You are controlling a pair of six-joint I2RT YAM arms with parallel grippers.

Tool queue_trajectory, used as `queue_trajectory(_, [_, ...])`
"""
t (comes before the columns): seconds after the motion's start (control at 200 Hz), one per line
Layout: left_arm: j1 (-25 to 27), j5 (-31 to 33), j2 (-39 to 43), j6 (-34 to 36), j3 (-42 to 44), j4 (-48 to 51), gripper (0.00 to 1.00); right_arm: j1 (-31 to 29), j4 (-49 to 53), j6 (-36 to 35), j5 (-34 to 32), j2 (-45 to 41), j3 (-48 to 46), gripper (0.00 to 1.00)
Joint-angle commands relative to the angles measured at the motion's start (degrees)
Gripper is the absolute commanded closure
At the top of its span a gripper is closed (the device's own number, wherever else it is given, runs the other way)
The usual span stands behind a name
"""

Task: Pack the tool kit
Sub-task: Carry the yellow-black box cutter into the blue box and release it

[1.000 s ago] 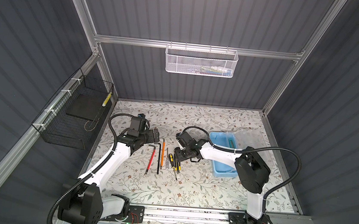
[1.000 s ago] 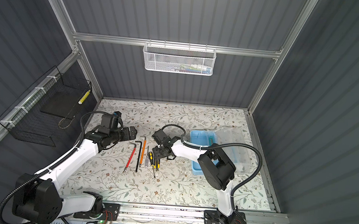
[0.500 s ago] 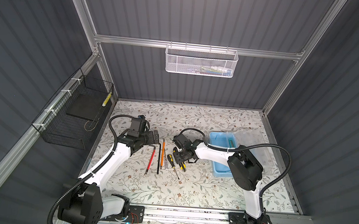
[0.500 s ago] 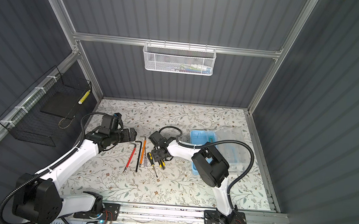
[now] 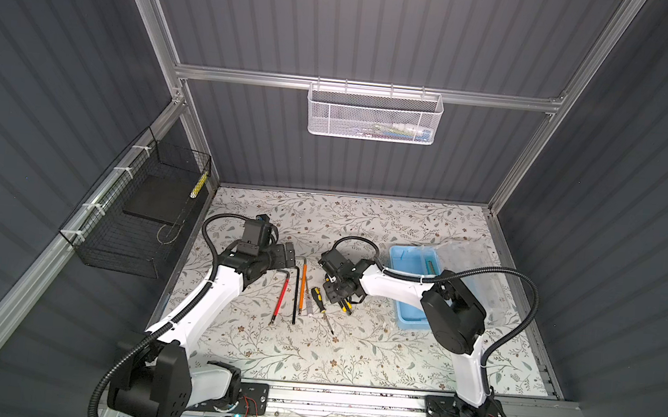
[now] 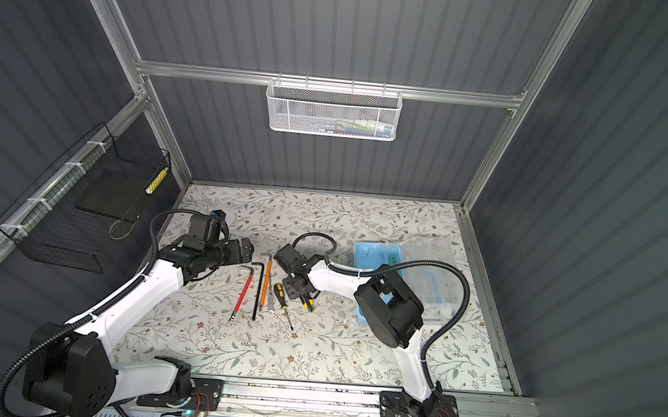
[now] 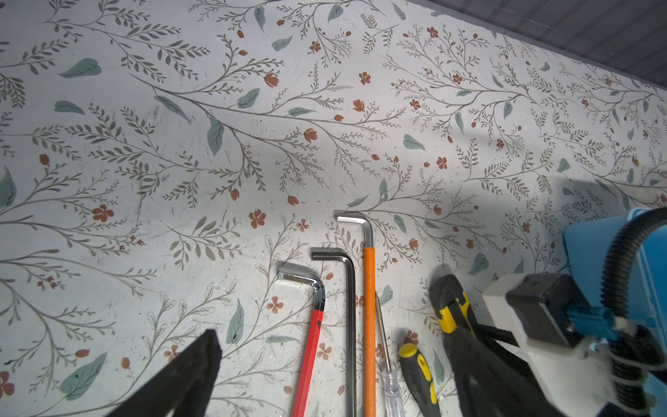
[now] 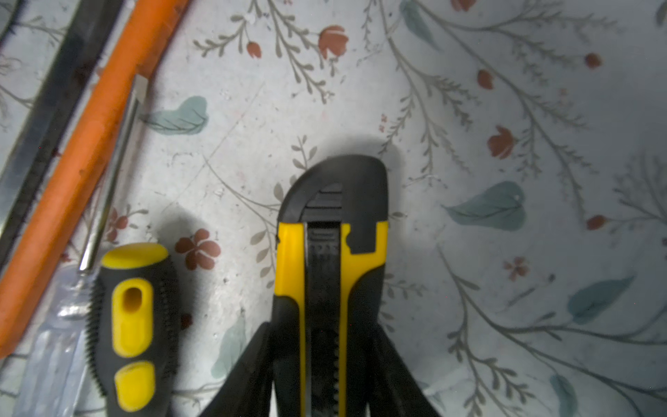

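My right fingers [image 5: 337, 297] are low over the middle of the desk [image 5: 351, 357], clenched on the yellow and black utility knife [image 8: 326, 224]. In the right wrist view one finger presses each side of its body, near the lower edge of the frame. The knife lies flat on the flowered surface.

Just left of it lies a yellow and black screwdriver [image 8: 133, 317]. Further left in both top views, three bent hex keys lie side by side: orange [image 7: 369, 325], black [image 7: 350, 325] and red [image 7: 310, 346].

My left fingers [image 5: 288, 255] are spread wide and grasp nothing. They hang left of centre in the top views, just above the bent ends of the keys and apart from them.

The tool kit [image 5: 395, 274] sits on the desk right of centre, partly behind my right arm. Its clear lid [image 5: 469, 264] is swung open toward the right edge.
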State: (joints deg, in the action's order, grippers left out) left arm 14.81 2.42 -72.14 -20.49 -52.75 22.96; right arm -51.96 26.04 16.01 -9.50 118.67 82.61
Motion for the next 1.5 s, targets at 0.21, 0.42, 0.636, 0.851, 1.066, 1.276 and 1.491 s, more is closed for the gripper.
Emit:
queue_trajectory(0.21, [-0.23, 0.34, -1.34, 0.89, -1.09, 0.67, 0.01, 10.09, 3.77, -0.68, -0.55, -24.20, -10.96, 0.71])
queue_trajectory(0.42, [-0.22, -0.33, -2.08, 0.63, -0.66, -0.08, 0.01, 21.36, 10.86, -5.93, -7.73, -37.43, -15.91, 0.72])
queue_trajectory(0.636, [-0.22, -0.94, -3.01, 0.38, -0.62, -0.46, 0.00, 31.48, 10.21, -10.99, -14.47, -43.13, -22.40, 0.72])
queue_trajectory(0.851, [-0.23, -0.96, -2.66, 0.35, -1.02, -0.25, 0.01, 34.29, 8.52, -12.95, -15.13, -39.51, -22.93, 0.72])
queue_trajectory(1.066, [-0.26, -0.65, -2.49, 0.61, -1.27, 0.23, 0.01, 34.39, 6.25, -13.20, -16.02, -33.91, -21.18, 0.70])
queue_trajectory(1.276, [-0.22, 0.24, -1.51, 1.09, -1.39, 0.86, 0.01, 34.39, 5.86, -13.55, -18.00, -31.89, -19.65, 0.54])
queue_trajectory(1.491, [-0.22, 0.05, -1.87, 1.13, -1.39, 0.86, 0.01, 34.14, 7.64, -13.08, -16.58, -32.43, -17.80, 0.38])
